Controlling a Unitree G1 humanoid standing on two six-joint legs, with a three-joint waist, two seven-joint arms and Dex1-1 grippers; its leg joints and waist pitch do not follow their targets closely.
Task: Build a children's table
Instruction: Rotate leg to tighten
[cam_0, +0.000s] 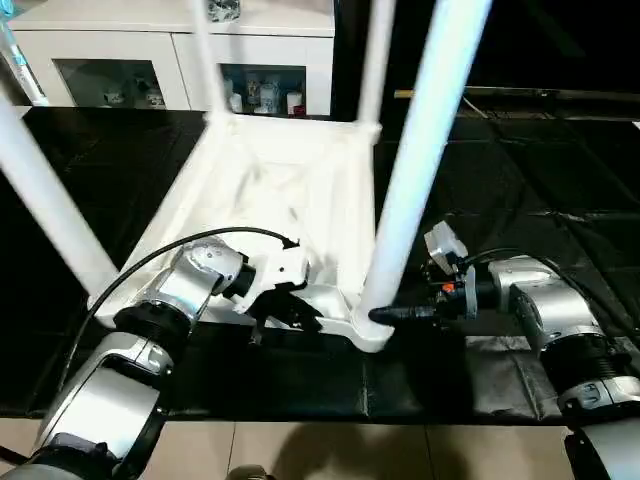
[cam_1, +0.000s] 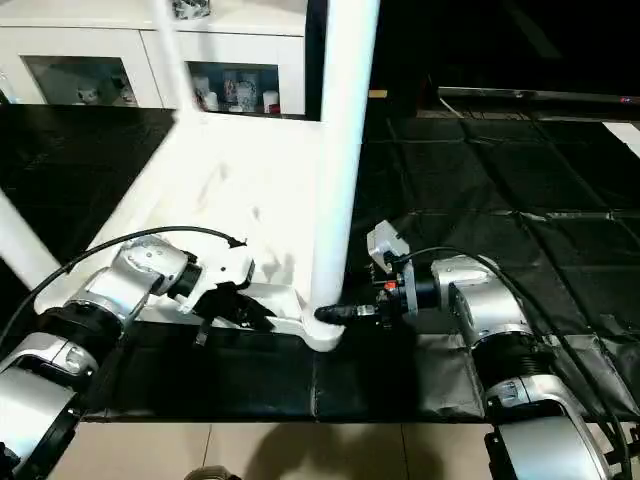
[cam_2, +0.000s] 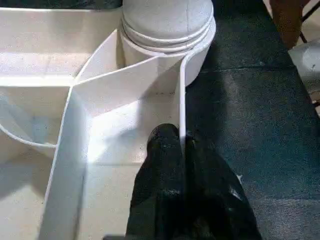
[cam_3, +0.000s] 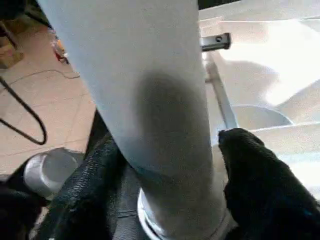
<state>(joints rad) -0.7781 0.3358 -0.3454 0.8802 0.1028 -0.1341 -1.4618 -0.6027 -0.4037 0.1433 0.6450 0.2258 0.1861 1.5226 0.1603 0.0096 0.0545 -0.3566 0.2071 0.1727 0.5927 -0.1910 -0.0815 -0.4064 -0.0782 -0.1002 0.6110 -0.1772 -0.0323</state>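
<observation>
Nearest us, our silver forearms reach toward 12 o'clock over the black mat (cam_0: 560, 180). Our left gripper (cam_0: 288, 305) is clenched on the near rim of the upturned white table top (cam_0: 270, 190), one finger on each side of the thin wall. Our right gripper (cam_1: 345, 314) grasps the near-right leg (cam_0: 420, 150) just above its corner socket (cam_0: 368, 330), at about 1 o'clock from us. Three more legs stand upright in the other corners. A white cabinet (cam_0: 150, 50) stands beyond at 11 o'clock.
</observation>
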